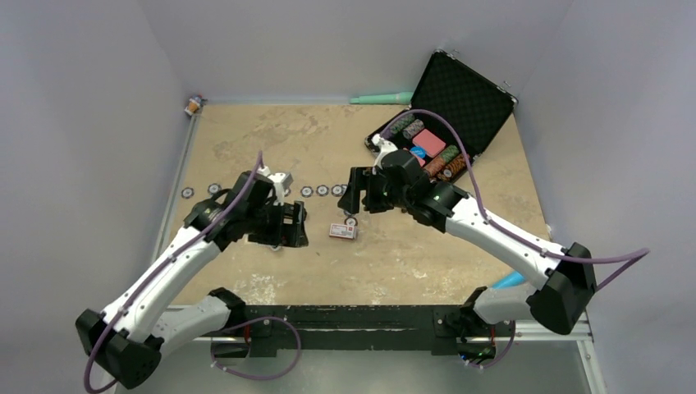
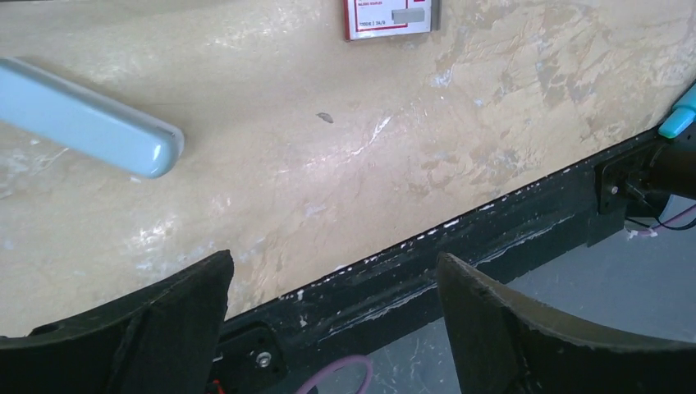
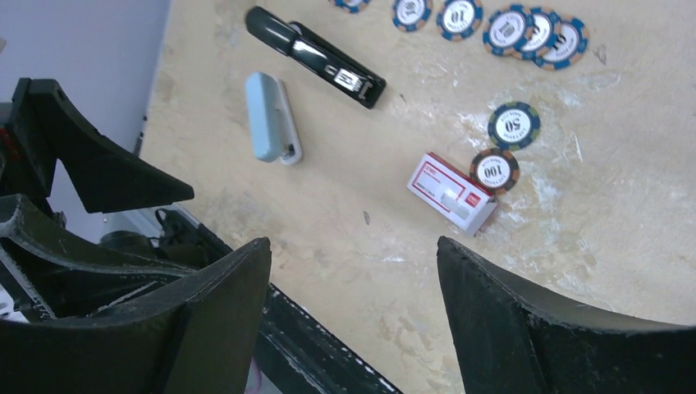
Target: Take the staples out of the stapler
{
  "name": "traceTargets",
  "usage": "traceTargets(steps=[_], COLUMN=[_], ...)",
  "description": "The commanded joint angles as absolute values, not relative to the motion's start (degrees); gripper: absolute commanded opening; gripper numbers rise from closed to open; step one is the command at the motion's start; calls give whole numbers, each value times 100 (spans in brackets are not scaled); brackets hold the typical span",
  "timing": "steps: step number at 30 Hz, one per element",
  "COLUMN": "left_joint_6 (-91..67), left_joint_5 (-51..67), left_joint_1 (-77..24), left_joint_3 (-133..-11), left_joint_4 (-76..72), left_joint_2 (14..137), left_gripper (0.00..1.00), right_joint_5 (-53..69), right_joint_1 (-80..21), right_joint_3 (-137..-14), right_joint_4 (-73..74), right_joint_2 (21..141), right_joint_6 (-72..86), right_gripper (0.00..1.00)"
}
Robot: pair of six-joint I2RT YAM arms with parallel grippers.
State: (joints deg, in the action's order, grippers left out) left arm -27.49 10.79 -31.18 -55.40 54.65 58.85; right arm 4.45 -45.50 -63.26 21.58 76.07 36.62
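Both tools are wide open and empty: left tool [image 2: 334, 258], right tool [image 3: 353, 242]. The stapler [image 3: 316, 57] lies closed on the desk [image 3: 377, 172], at 11 o'clock from your right tool. Its long axis runs 10-to-4 in the right wrist view, just past the blue block [image 3: 271, 117] and not touching it. The top view doesn't show it; it's likely under the left arm [image 1: 164, 279], so that arm looks nearer. No staples visible.

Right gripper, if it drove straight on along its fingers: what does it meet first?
Probably bare tabletop: only its surface shows between the open fingers of the right gripper. The red-and-white box sits just beside that line, the stapler well beyond it. Depth is unclear from this view.
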Motion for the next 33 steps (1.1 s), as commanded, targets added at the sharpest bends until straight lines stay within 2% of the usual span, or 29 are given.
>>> traceTargets(steps=[1,11,21,26,33], left_joint_6=[-2832,-3108,-3208,-3119,-3082], left_joint_5=[487,64,-460,-881,-1241], left_joint_1=[-3133,-3130,-3130,-3136,-3134], left_joint_3=[-5573,-5562,-5295,-4989,-4701], left_joint_4=[6081,6545,6155,5854,5698], left_joint_2=[5004,3558,2461,1991,1702], left_gripper=[98,100,100,100,100], right_joint_5=[335,21,-1505,-2156,-2383], right_joint_1=[-4651,-4719,-4720,-4719,-4713], right_joint_3=[-6681,-6364,-5769,-5124,-4294], right_joint_4=[1735,1500,1551,1407,1831], right_joint_2=[7189,6151,4361,3352,1895], right_joint_6=[3512,3422,3595,4194,4961], right_gripper=[79,80,79,80,80])
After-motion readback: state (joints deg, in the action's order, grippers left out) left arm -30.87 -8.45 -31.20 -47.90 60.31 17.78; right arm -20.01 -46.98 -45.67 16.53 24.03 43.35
